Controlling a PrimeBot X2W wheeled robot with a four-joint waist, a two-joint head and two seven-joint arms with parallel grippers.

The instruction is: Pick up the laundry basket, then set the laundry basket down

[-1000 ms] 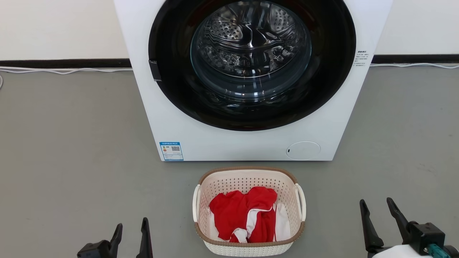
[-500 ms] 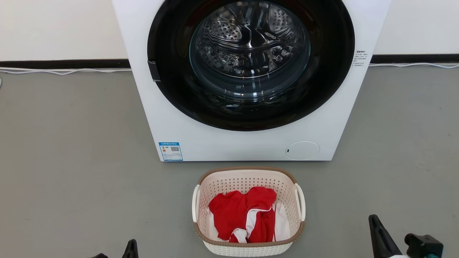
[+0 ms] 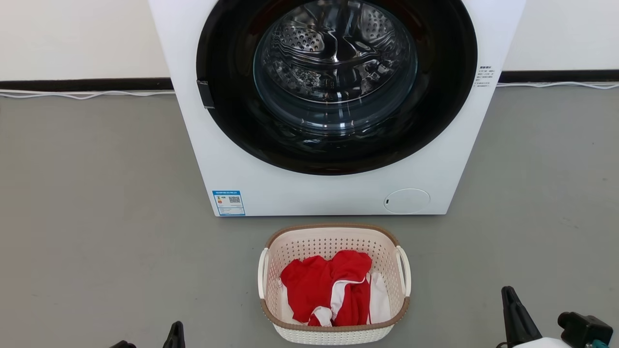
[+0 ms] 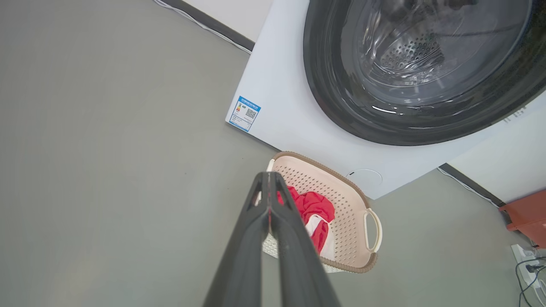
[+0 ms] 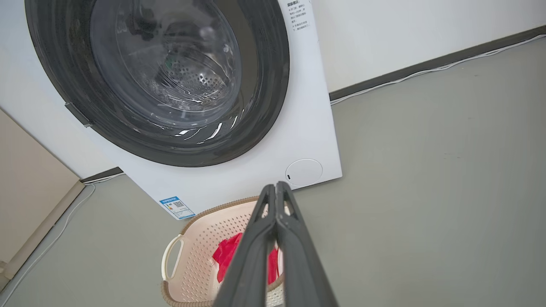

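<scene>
Head view, basket: the cream perforated plastic laundry basket (image 3: 332,244) with a brown woven-look rim sits on the grey floor (image 3: 96,193) between the left gripper (image 3: 175,334) and right gripper (image 3: 508,296), ahead of both and touching neither.
Left wrist view, jaws: clenched tip to tip on nothing; basket just beyond the tips.
Right wrist view, jaws: also pressed together, empty; basket beyond and below the tips.
Risk: jaws this tight would shove a white loop handle (image 3: 407,270) rather than take it. A one-sided lift would likely tip the red-and-white garment (image 3: 314,290) out.
</scene>
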